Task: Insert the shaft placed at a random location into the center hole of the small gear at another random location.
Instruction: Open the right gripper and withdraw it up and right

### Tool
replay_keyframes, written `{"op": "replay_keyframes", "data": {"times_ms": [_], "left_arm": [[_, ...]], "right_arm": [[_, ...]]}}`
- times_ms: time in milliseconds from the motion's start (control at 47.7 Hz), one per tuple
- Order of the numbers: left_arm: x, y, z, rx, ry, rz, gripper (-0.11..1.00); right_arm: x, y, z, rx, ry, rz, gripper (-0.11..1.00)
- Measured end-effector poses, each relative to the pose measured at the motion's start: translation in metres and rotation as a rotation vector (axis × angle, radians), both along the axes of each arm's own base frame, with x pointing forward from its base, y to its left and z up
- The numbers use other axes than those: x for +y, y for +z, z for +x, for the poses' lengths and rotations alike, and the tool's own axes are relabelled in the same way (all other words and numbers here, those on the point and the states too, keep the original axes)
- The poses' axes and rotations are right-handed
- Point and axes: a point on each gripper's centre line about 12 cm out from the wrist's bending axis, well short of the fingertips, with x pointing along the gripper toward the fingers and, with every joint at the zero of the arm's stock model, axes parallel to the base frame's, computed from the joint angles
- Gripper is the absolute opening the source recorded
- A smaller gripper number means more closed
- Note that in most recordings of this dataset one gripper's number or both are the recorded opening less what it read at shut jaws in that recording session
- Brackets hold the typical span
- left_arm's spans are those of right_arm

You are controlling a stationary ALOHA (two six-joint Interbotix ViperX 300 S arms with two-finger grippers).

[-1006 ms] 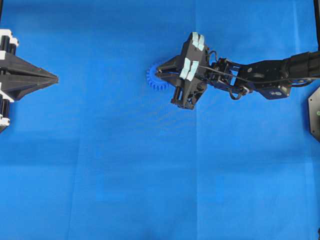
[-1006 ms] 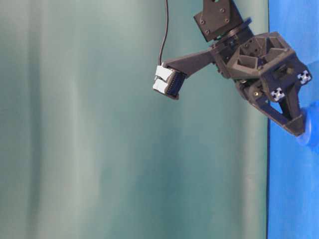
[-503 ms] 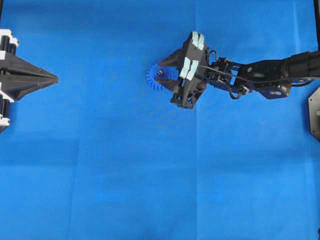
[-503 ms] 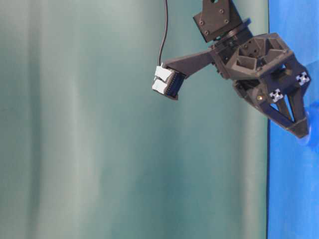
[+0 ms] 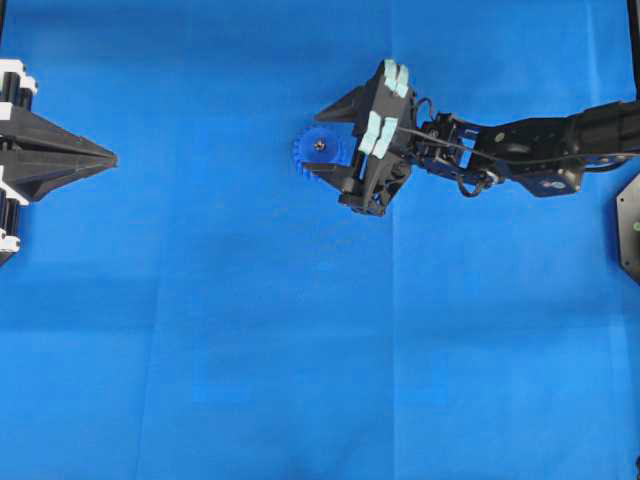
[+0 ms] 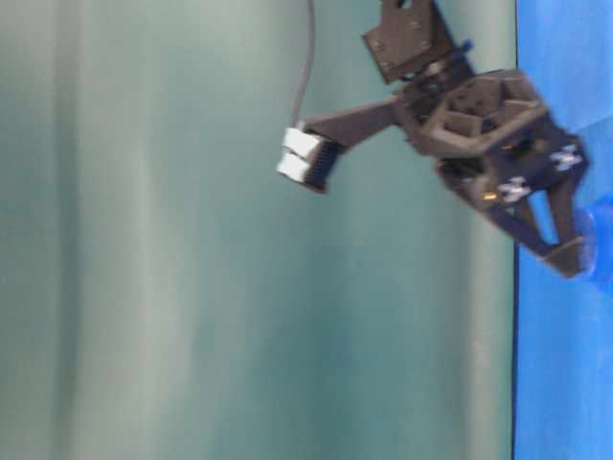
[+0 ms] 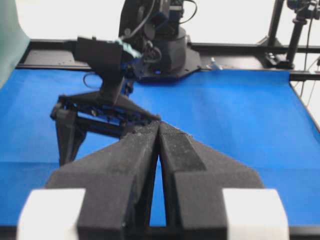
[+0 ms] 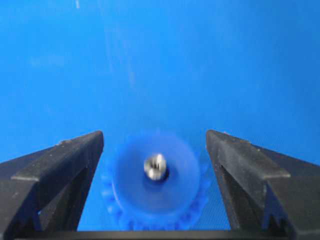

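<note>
Two grippers: only the right one is at work; left is parked.
R gripper [image 5: 327, 140]: spread wide, grasping nothing. One finger each side of the small gear [image 5: 318, 152], neither touching it in the wrist view.
R gripper, wrist view [image 8: 155, 150]: black fingers at both frame edges, gear centred in the gap betw. them.
Shaft [image 8: 155, 166]: silvery pin, upright in the center hole of the hub. End sticks up a little above the hub face. How deep it sits: can't tell, view is blurred.
Shaft, overhead [image 5: 321, 145]: small bright dot mid-gear.
Gear location: flat on the blue mat [image 5: 250, 330], upper middle of the overhead view, just beside the R wrist.
Table-level view: R gripper [image 6: 565, 251] tips low at the mat, pale blue gear edge [image 6: 601, 240] just beyond. Motion blur, so detail is poor.
L gripper [image 7: 159, 131]: clenched shut, empty, at far left edge of overhead [image 5: 108, 157], well apart from gear.
Task status (judgement): insertion looks done or nearly so; pin appears seated, fingers let go.
Handling, shaft: prob. light, stiff, smooth metal, so slippery; tiny, easy to tip or knock out. Take hold on its sides near the top end, pads square-on.
Handling, gear: light rigid plastic, will likely slide on the cloth if nudged. Grip across the teeth/rim, not the hub.
Risk: a finger brushing the rim while clearing away could shift gear and tilt the pin.
</note>
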Motion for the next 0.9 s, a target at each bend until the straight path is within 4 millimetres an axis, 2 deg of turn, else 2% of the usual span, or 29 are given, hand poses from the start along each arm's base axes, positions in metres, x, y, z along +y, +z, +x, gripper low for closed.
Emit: {"op": "replay_keyframes", "data": {"times_ms": [126,314,650,776,901], "left_arm": [[0.0,0.0,0.0,0.0,0.0,0.0,0.0],[0.0,0.0,0.0,-0.002,0.0,0.0,0.0],[0.0,0.001,0.0,-0.003,0.0,0.0,0.0],[0.0,0.001,0.0,-0.005,0.0,0.0,0.0],[0.0,0.001,0.0,-0.003,0.0,-0.002,0.0]], "right_arm": [[0.001,0.021,-0.002,-0.039,0.003,-0.002,0.77],[0.002,0.043,-0.005,-0.073,0.009,-0.001,0.77],[0.003,0.048,-0.009,-0.067,0.013,0.004,0.77],[0.005,0.055,-0.02,-0.074,0.015,0.005,0.77],[0.01,0.064,-0.04,-0.087,0.019,0.002,0.77]]}}
